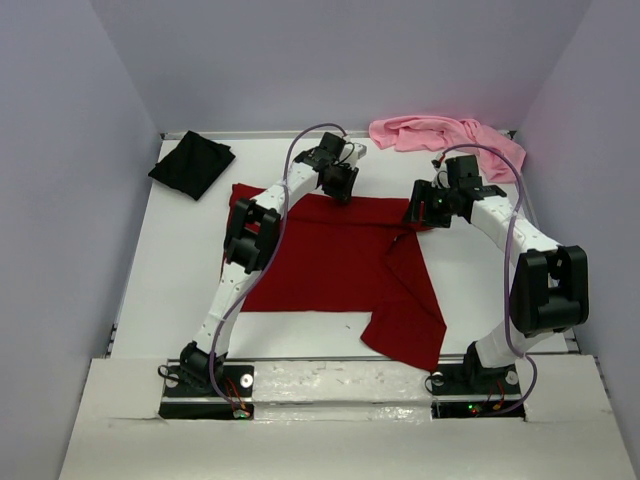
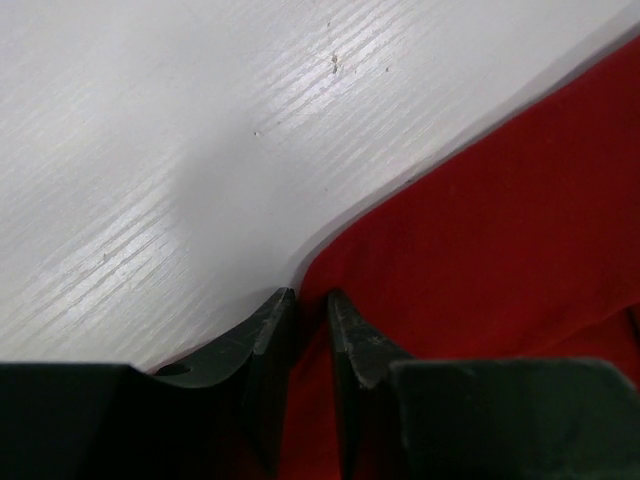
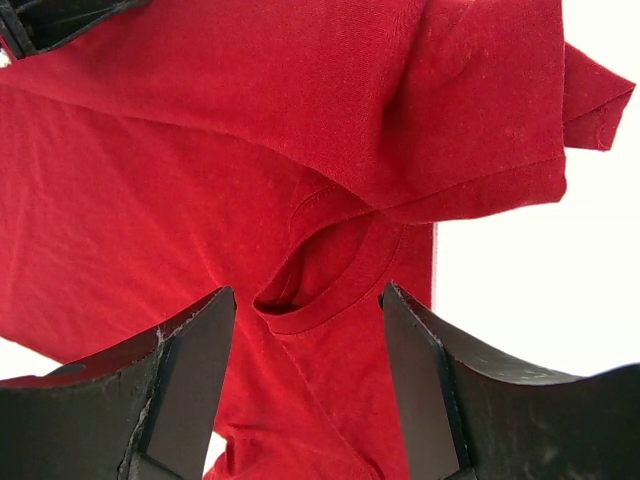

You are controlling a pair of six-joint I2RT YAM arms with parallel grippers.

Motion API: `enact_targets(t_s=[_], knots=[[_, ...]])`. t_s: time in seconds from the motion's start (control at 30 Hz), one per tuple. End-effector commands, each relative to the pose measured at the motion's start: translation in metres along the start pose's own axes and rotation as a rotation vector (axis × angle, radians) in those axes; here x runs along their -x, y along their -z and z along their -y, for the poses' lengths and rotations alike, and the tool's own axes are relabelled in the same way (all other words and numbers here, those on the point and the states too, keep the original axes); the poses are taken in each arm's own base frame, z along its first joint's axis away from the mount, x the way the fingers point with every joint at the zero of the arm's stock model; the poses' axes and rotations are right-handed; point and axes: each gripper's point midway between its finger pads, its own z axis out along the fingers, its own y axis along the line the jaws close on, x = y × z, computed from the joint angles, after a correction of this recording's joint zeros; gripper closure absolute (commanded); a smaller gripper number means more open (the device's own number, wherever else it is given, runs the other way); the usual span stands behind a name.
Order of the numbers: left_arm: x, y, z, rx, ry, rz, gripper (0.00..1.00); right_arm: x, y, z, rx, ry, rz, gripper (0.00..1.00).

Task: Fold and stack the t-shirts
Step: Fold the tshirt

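Note:
The dark red t-shirt (image 1: 330, 262) lies spread on the white table (image 1: 175, 290), its far side folded over and a sleeve sticking out at the near right. My left gripper (image 1: 341, 186) is at the shirt's far edge. In the left wrist view its jaws (image 2: 310, 300) are closing to a narrow gap with the red cloth (image 2: 500, 220) between them. My right gripper (image 1: 421, 212) is open over the shirt's far right part. In the right wrist view its jaws (image 3: 308, 295) straddle the collar (image 3: 330, 280) without touching it. The black t-shirt (image 1: 192, 163) lies folded at the far left. The light pink t-shirt (image 1: 445, 135) lies crumpled at the far right.
Pale walls close in the table on the left, back and right. The arm bases stand on a white strip (image 1: 340, 385) at the near edge. Bare table shows to the left of the red shirt and between it and the black shirt.

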Motion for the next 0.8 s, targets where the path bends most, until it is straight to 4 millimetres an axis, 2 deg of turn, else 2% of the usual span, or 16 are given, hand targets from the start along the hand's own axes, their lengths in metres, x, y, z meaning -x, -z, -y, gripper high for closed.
enact_targets(t_s=[0.0, 0.33, 0.43, 0.5, 0.53, 0.6, 0.63, 0.67, 0.77], knots=[[-0.024, -0.005, -0.002, 0.009, 0.014, -0.087, 0.67, 0.009, -0.001, -0.003, -0.001, 0.012, 0.031, 0.34], [-0.042, -0.001, -0.019, 0.068, 0.025, -0.122, 0.72, 0.001, -0.015, 0.014, -0.056, 0.004, 0.011, 0.34], [-0.046, 0.0, -0.023, 0.071, 0.033, -0.128, 0.73, 0.005, -0.028, 0.027, -0.108, 0.019, 0.018, 0.34], [-0.046, 0.002, -0.026, 0.08, 0.037, -0.129, 0.73, 0.016, -0.03, 0.037, -0.165, 0.055, 0.048, 0.32], [-0.047, 0.002, -0.028, 0.085, 0.039, -0.133, 0.73, 0.022, -0.027, 0.048, -0.224, 0.073, 0.076, 0.29], [-0.047, 0.005, -0.033, 0.097, 0.046, -0.131, 0.73, 0.028, -0.021, 0.053, -0.275, 0.1, 0.121, 0.27], [-0.046, 0.006, -0.036, 0.109, 0.048, -0.131, 0.73, 0.034, -0.012, 0.052, -0.31, 0.123, 0.155, 0.26], [-0.047, 0.006, -0.039, 0.114, 0.055, -0.13, 0.73, 0.039, -0.004, 0.06, -0.381, 0.163, 0.175, 0.25], [-0.043, 0.008, -0.048, 0.122, 0.084, -0.114, 0.73, 0.048, 0.007, 0.06, -0.459, 0.253, 0.217, 0.24]])
